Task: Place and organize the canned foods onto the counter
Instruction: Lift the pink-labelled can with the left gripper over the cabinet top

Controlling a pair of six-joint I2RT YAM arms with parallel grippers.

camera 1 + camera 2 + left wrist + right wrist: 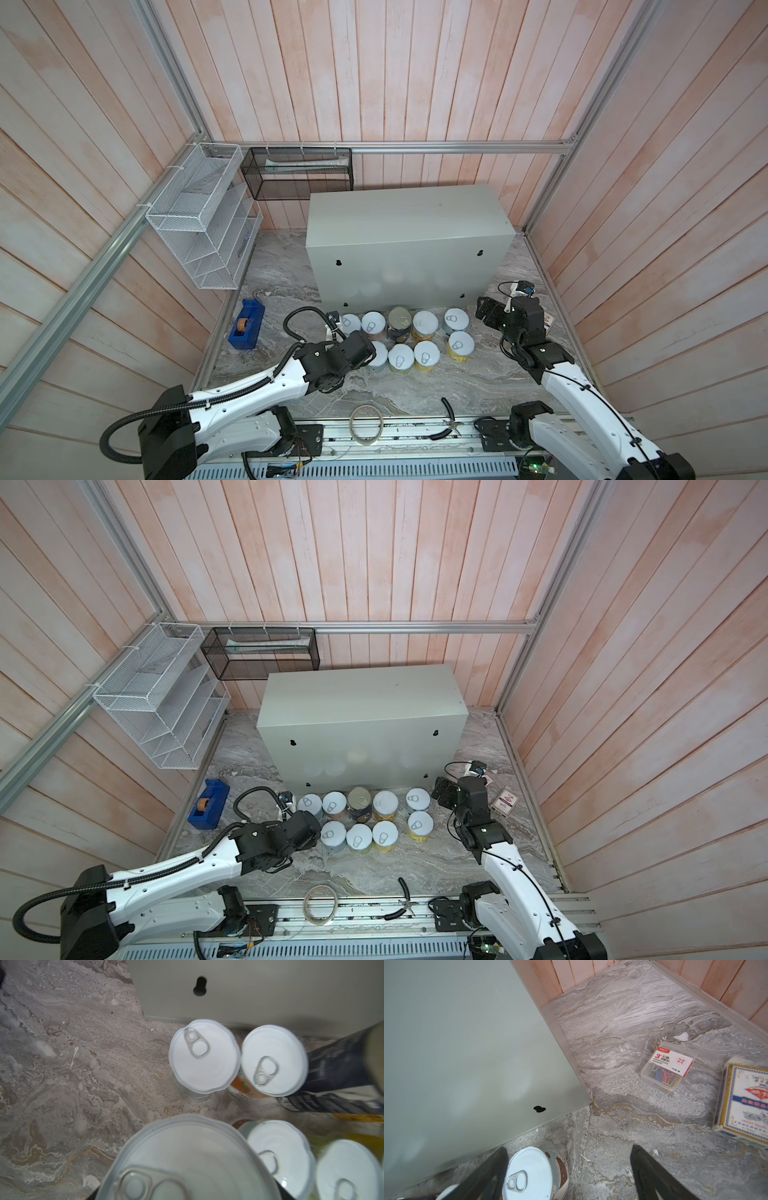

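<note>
The canned foods (pixel 424 322) stand upright in two tight rows on the marble desk (pixel 415 386), at 6 o'clock from the counter (pixel 407 216), whose top holds none. The left fingers (pixel 280 1190), nearly hidden, are closed round another can, lifted above the desk at the cluster's 8 o'clock. The right fingers (pixel 654 1174) stand wide apart and hold nothing. The end can (pixel 529 1174), at the cluster's 2 o'clock, shows between them, close to one. These cans look rigid, weighty if full, and smooth-walled, so likely to slip. I would clamp across the side wall below the rim, keeping it upright. Packed neighbours leave little room.
</note>
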